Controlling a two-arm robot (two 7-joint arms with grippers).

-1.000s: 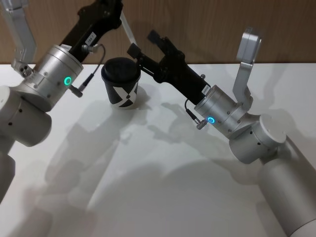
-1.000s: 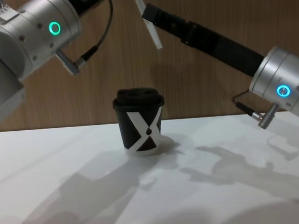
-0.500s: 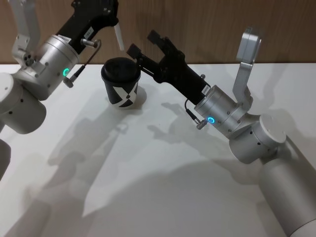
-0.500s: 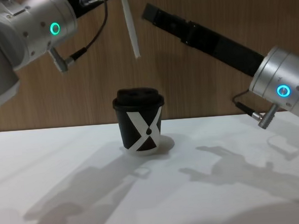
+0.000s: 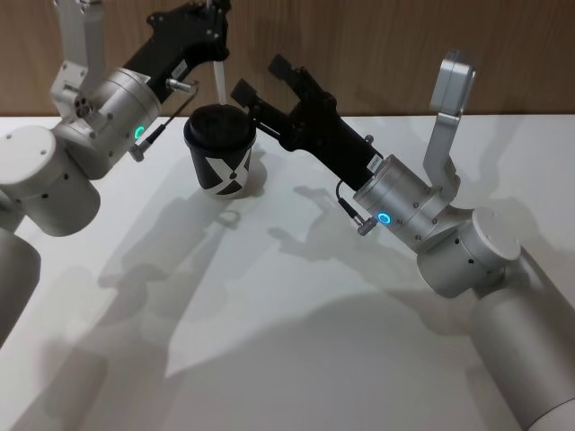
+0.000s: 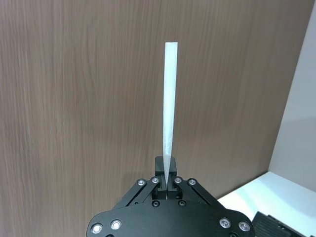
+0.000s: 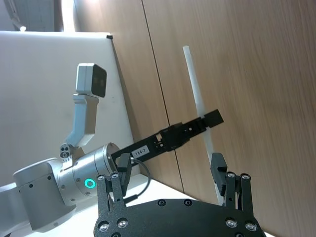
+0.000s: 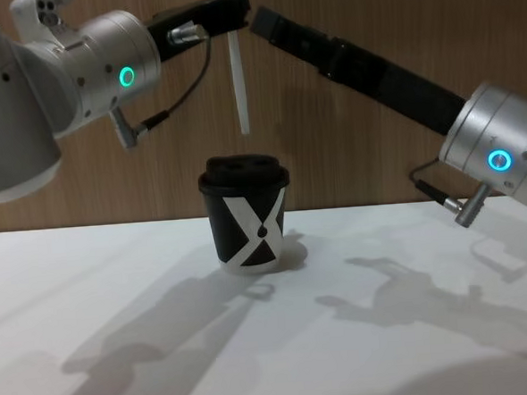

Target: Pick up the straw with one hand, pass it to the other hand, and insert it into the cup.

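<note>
The black cup (image 5: pixel 220 154) (image 8: pixel 247 218) with its lid and white X mark stands upright on the white table. My left gripper (image 5: pixel 212 18) (image 8: pixel 228 3) (image 6: pixel 168 174) is shut around the middle of the white straw (image 5: pixel 218 81) (image 8: pixel 238 74) (image 6: pixel 169 113). The straw hangs nearly vertical, its lower tip a little above the lid and apart from it. Just right of the straw my right gripper (image 5: pixel 260 78) (image 7: pixel 170 168) is open, with nothing between its fingers. The right wrist view shows the left gripper (image 7: pixel 197 126) gripping the straw (image 7: pixel 194 81).
The white table (image 5: pixel 296 341) stretches toward me with only arm shadows on it. A brown wooden wall (image 8: pixel 350 156) stands close behind the cup. The two arms converge above the cup, their tips near each other.
My left arm has swung the straw from a tilt to nearly vertical and brought it over the cup's lid. The right gripper stays open and has not moved.
</note>
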